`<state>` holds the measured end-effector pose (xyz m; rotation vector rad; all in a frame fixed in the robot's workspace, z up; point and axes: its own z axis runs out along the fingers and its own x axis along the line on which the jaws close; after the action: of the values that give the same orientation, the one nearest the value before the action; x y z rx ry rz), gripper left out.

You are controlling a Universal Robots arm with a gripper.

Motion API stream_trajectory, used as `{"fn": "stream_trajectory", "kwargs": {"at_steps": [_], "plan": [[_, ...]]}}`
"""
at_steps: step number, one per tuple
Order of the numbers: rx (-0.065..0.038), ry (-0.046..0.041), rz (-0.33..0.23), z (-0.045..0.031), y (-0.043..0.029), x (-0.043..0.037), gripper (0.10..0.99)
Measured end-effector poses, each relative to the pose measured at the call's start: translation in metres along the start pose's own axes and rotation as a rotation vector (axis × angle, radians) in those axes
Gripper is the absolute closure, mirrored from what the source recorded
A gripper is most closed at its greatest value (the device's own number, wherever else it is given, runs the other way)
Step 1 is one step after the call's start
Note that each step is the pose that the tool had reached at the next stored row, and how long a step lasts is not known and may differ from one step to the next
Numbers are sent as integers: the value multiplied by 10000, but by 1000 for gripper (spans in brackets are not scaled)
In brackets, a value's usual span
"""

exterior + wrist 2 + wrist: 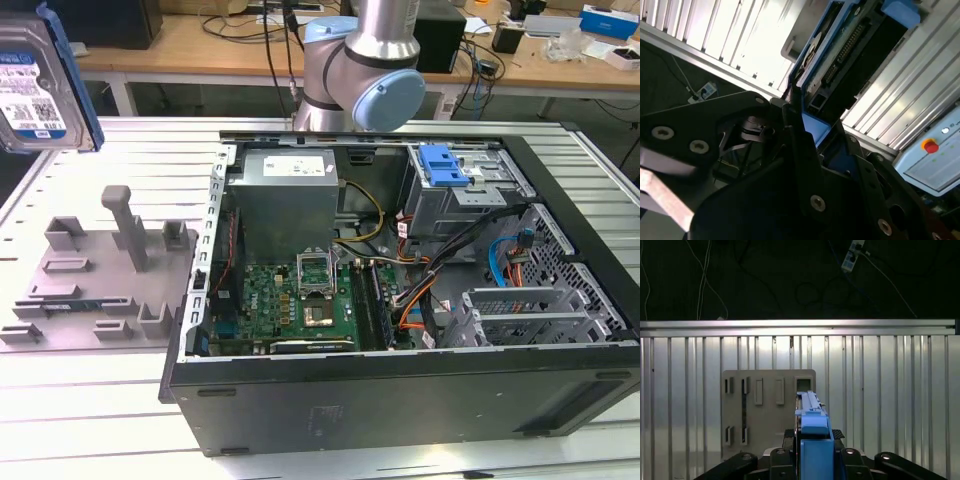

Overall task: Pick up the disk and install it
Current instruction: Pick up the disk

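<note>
Exterior high — wrist views beside disk (814, 445)

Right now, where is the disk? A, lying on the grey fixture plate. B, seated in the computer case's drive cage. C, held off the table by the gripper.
C: in the first wrist view the gripper clamps the disk by its blue edge above the grey fixture plate; the exterior view shows it outside the computer case.

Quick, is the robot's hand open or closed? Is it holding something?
Hand: closed, holding the disk.
</note>
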<state>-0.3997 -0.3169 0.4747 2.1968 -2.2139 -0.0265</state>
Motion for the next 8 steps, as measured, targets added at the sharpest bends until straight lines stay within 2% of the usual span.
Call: {"fn": "stream_trajectory", "kwargs": {"at_steps": [1,8], "plan": [[1,0,-1,-43,-1,3,722],[0,0,0,-48,-1,13,722]]}}
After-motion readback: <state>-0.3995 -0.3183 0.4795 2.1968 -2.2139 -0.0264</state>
